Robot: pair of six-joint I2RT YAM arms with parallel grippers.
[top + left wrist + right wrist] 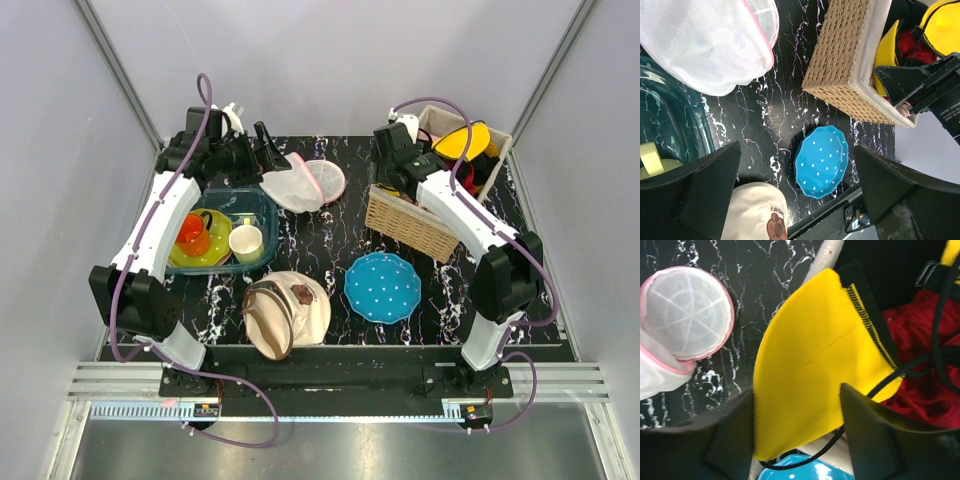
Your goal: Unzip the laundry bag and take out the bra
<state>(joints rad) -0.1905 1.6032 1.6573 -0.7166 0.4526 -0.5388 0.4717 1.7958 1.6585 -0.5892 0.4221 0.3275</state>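
The laundry bag (300, 185) lies at the back middle of the mat, a white mesh pouch with a pink rim, its lid flap folded open. It also shows in the wrist views (705, 45) (685, 315). My left gripper (272, 150) (797, 195) hovers just left of it, open, nothing between its fingers. The yellow bra (465, 140) (940, 25) lies in the wicker basket (410, 225). One cup (810, 355) hangs at the basket's rim between the parted fingers of my right gripper (392, 178) (797, 430), which is closing.
A red garment (920, 375) lies in the basket with the bra. A blue dotted plate (382, 287) sits front right, a beige canvas bag (290, 310) front middle. A glass dish (262, 205) at the left holds an orange cup, a yellow plate and a cream cup.
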